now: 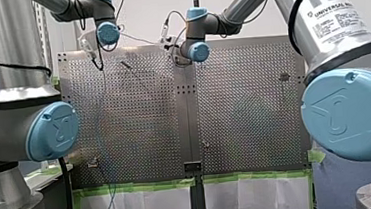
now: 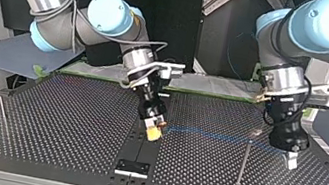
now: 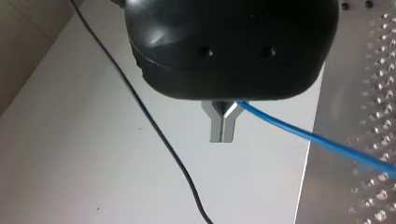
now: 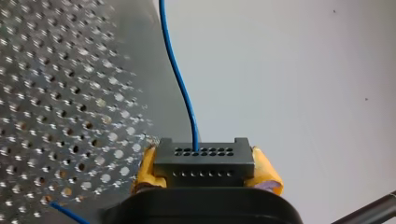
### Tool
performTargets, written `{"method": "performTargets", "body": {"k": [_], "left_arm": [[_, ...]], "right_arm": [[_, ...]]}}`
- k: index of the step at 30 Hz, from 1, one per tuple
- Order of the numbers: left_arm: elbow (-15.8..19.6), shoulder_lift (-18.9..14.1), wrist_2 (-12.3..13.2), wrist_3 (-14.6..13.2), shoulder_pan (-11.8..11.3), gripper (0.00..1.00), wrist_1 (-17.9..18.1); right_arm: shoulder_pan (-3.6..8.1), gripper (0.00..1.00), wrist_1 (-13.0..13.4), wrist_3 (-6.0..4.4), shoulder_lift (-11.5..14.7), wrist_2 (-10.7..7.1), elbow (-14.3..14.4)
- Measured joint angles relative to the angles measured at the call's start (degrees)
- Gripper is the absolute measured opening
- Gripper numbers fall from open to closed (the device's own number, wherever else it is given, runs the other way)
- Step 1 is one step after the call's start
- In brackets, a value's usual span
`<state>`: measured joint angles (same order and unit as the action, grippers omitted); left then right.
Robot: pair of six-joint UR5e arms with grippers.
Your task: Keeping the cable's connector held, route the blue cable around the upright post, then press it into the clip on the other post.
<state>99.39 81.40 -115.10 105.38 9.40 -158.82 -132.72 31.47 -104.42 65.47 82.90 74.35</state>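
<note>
My right end effector (image 4: 205, 170) is clamping its yellow pads on the black connector (image 4: 204, 156), with the blue cable (image 4: 180, 84) running out of it. My left end effector (image 3: 222, 126) is pinching that cable between closed metal fingers, and the cable is spanning the bench (image 2: 46, 118) between them.

Blue cable (image 4: 180, 79), seemingly black connector (image 4: 204, 161)
</note>
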Motion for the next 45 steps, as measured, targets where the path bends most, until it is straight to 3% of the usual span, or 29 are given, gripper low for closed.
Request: {"method": "performTargets", "body": {"k": [10,19,27,40,45], "left_arm": [[-1.87,4.90,5.22,1.32,-5.25,0.00,-0.76],[-4.66,9.53,9.83,2.69,-9.88,0.00,-0.16],[-4.92,14.10,14.41,2.74,-14.24,0.00,-0.22],[-4.93,20.40,21.80,3.64,-13.00,0.00,-0.12],[-4.93,20.64,21.81,4.84,-12.67,0.00,-0.31]], "right_arm": [[0.83,0.00,0.04,-0.01,-3.40,-0.09,-4.40],[1.34,0.00,0.29,0.46,-5.28,-0.32,-4.89],[1.39,0.00,0.18,1.34,-7.78,-0.47,-4.89],[1.43,0.00,-0.71,2.25,-9.71,-0.36,-4.76],[1.45,0.00,-1.73,2.78,-11.18,-0.36,-4.72]]}}
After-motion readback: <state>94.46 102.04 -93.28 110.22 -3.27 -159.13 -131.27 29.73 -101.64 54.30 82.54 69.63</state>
